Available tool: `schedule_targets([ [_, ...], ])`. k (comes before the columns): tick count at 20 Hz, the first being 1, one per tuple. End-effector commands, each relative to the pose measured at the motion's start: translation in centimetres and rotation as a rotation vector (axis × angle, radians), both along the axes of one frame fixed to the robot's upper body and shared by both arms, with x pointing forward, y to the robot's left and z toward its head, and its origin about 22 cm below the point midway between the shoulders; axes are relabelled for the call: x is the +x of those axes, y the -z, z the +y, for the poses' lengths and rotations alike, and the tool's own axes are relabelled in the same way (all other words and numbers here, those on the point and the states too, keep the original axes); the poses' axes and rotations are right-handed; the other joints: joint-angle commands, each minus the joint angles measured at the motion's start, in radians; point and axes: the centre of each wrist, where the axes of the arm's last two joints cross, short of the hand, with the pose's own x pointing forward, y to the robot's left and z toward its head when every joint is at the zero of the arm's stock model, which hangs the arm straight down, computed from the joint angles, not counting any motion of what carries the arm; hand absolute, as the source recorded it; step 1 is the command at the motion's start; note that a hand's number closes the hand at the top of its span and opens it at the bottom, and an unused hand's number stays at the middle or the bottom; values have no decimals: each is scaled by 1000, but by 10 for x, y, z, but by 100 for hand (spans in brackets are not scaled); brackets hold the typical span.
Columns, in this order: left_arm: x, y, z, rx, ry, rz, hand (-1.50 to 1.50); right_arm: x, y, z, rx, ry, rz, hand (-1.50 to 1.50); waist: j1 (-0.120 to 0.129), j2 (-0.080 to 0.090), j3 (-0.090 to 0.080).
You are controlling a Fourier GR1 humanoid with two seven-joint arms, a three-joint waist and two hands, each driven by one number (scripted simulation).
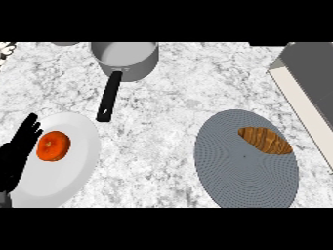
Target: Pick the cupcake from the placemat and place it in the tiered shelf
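Brown pastry lies on far-right part of round grey placemat, shelf just right of it, left hand resting released, fingers straight, near left over white plate with orange fruit, pot far.

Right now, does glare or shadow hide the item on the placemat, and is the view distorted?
Head view: light even, no glare or shadow on the brown baked item or the placemat; head view: placemat and plate look taller than wide; the black left hand overlaps the plate's left edge.
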Motion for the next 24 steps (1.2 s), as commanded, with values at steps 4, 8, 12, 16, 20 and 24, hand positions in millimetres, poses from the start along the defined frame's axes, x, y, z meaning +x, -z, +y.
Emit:
schedule_targets([
  [4,-2,1,13,-14,1,8,0,-38,-16,5,77,-40,-256,-150,-8,-3,0],
  [8,-4,-3,1,-5,-19,-4,0,-55,-26,31,0,-34,-370,-150,-1,-2,0],
  [12,-8,1,3,6,-28,23,0,-115,-50,48,-24,-7,-425,-150,-14,-7,-1],
  [16,1,-10,7,-5,-21,15,0,-162,-64,77,-37,78,-429,-150,-29,-17,-3],
  [20,-14,11,5,-3,-65,41,0,-197,-63,77,-12,110,-381,-150,-62,-33,-5],
  [24,-19,6,19,6,-92,55,0,-223,-51,84,-2,82,-352,-150,-83,-47,-6],
])
